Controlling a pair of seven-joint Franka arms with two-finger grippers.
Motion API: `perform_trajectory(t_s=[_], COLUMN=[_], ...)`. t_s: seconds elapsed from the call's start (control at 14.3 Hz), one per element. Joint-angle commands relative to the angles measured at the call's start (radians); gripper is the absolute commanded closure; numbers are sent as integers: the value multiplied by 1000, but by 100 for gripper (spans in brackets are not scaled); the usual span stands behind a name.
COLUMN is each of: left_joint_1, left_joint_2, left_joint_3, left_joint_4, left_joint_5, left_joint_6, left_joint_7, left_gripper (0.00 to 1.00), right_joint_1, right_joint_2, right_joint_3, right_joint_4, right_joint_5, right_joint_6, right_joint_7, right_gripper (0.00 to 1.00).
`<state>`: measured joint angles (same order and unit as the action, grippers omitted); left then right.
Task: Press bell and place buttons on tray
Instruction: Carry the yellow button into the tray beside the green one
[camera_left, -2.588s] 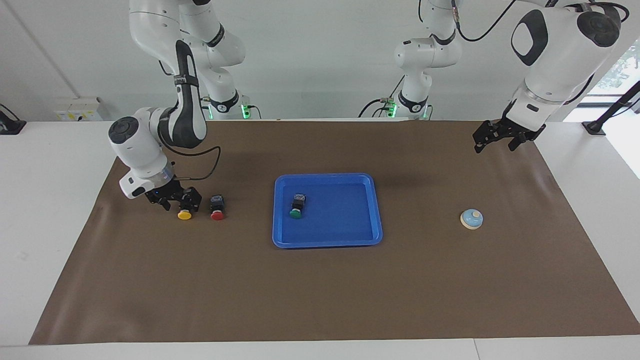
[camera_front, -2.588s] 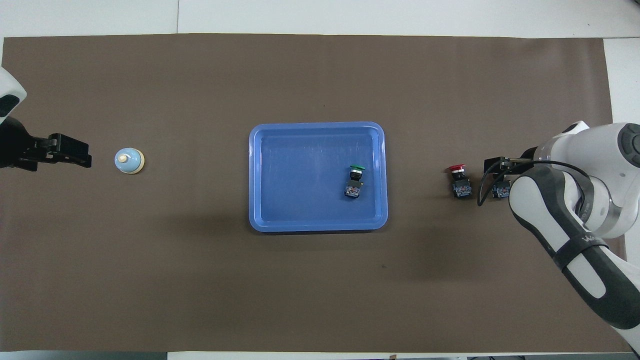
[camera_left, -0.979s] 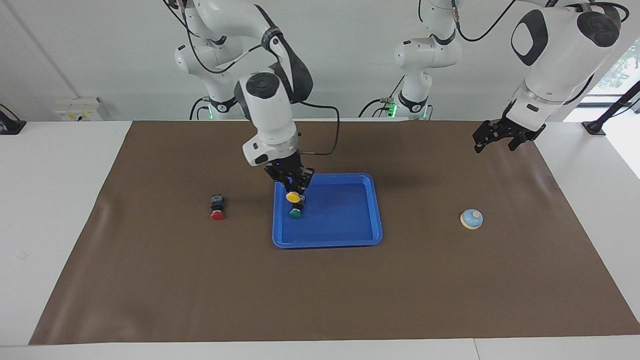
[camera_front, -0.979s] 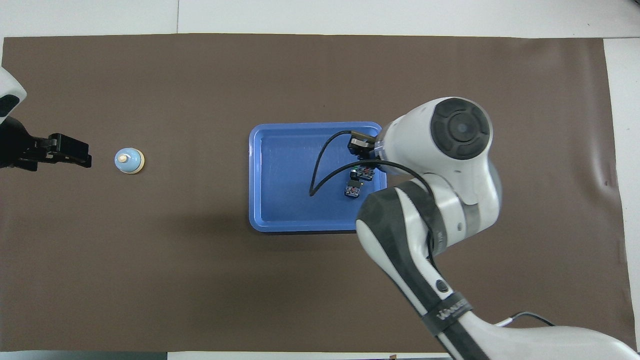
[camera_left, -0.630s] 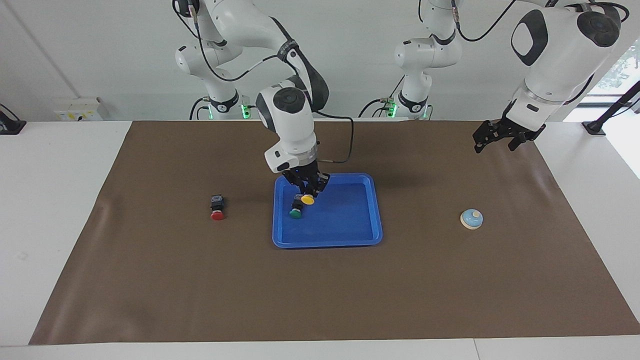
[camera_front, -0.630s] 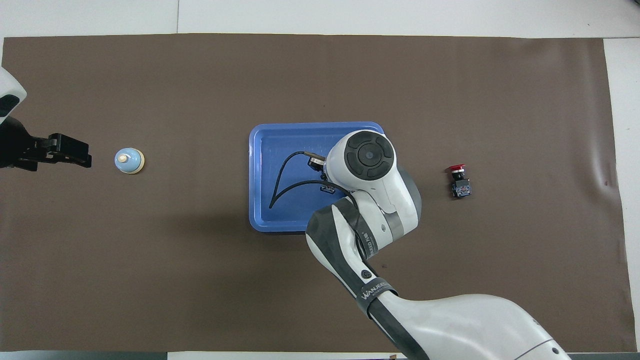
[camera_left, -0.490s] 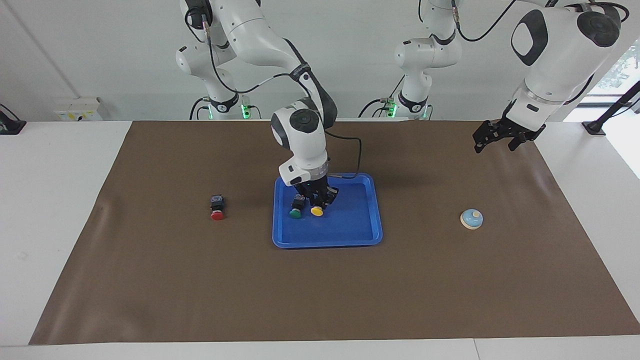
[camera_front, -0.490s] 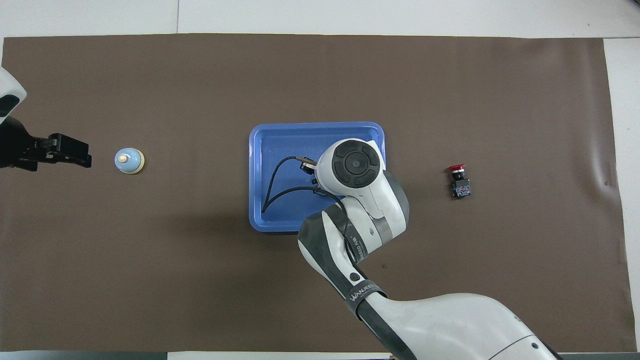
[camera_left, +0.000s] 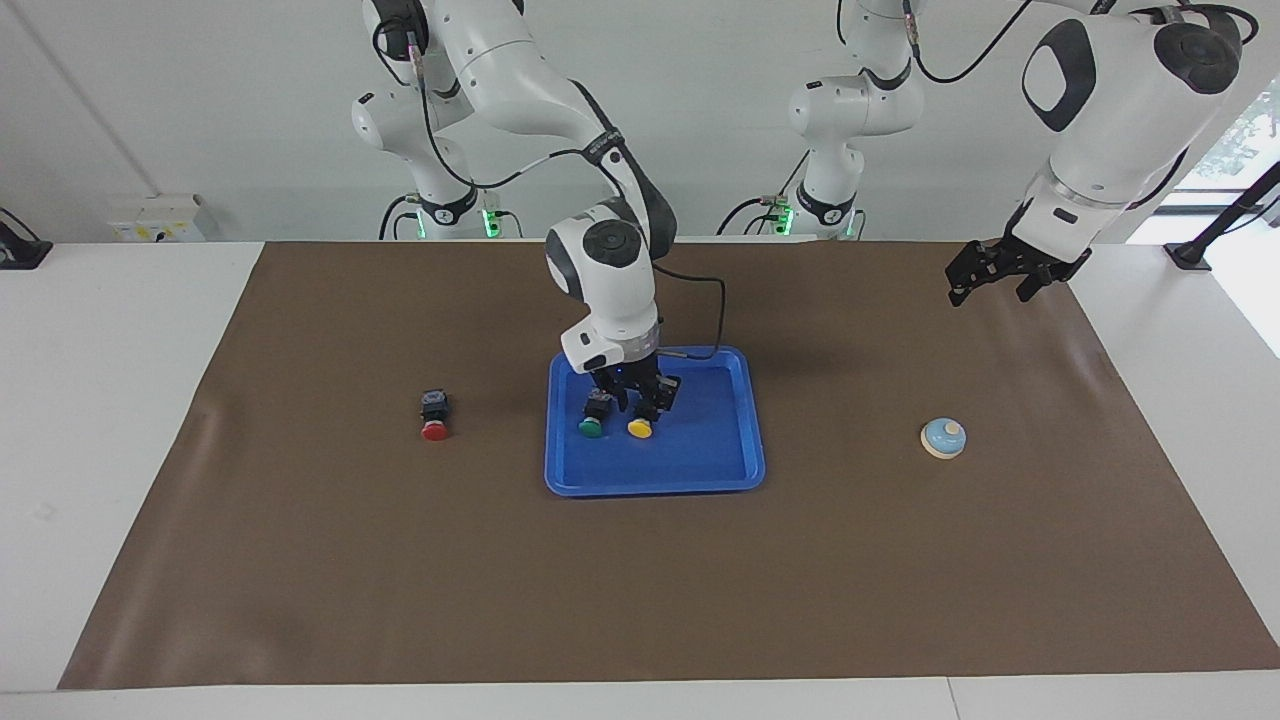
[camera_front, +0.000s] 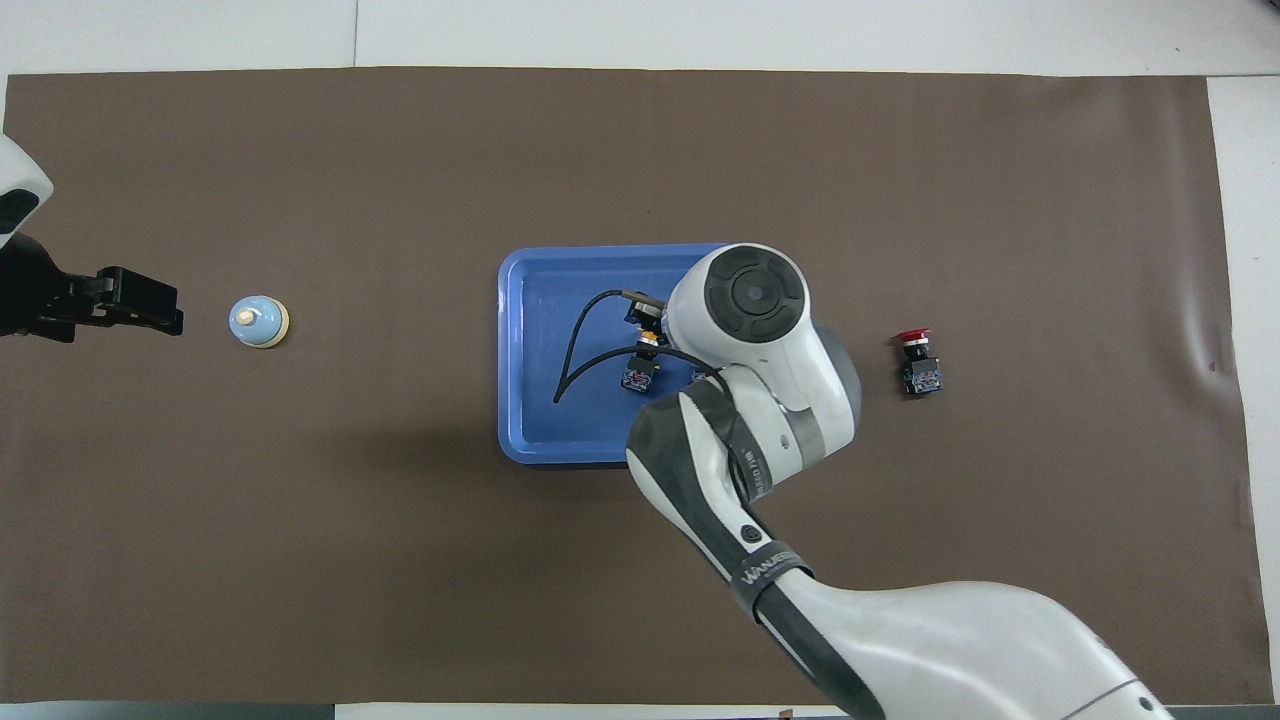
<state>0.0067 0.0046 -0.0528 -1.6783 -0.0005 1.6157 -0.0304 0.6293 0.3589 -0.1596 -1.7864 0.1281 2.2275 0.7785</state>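
Note:
The blue tray lies mid-table and also shows in the overhead view. The green button and the yellow button lie side by side in it. My right gripper is open just above the yellow button, fingers either side of its black body. In the overhead view the right arm hides the green button. The red button lies on the mat toward the right arm's end. The bell stands toward the left arm's end. My left gripper waits open, raised beside the bell.
A brown mat covers the table. A black cable from the right wrist loops over the tray. White table margins border the mat at both ends.
My right gripper carried the yellow button from beside the red one to the tray, lowered it next to the green button and opened. The left arm has not moved.

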Motion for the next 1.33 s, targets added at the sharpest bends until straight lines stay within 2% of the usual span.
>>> perform_trajectory(t_s=[0.0, 0.14, 0.42, 0.56, 0.77, 1.12, 1.19, 1.26], left_joint_1=[1, 1, 1, 1, 1, 1, 1, 1], left_joint_2=[-11, -11, -11, -11, -11, -11, -11, -11], left_joint_3=[2, 2, 2, 2, 2, 2, 2, 2], left_joint_4=[-1, -1, -1, -1, -1, -1, -1, -1], left_joint_5=[2, 2, 2, 2, 2, 2, 2, 2], left_joint_6=[7, 7, 7, 7, 7, 7, 7, 7], left_joint_7=[-5, -5, -5, -5, -5, -5, -5, -5], left_gripper=[0, 0, 0, 0, 0, 0, 0, 0], right_joint_1=[-143, -213, -354, -376, -375, -375, -379, -379], right_joint_2=[-132, -158, -201, -215, -232, -206, -202, -202], right_joint_3=[8, 8, 9, 9, 9, 11, 11, 11], right_joint_4=[-34, -83, -306, -347, -424, -536, -536, -536], right_joint_5=[-10, -15, -22, -22, -22, -22, -22, -22], right_joint_6=[-135, -128, 140, 152, 172, 363, 366, 366], right_joint_7=[-274, -399, -667, -763, -789, -814, -817, -806], right_gripper=[0, 0, 0, 0, 0, 0, 4, 25])
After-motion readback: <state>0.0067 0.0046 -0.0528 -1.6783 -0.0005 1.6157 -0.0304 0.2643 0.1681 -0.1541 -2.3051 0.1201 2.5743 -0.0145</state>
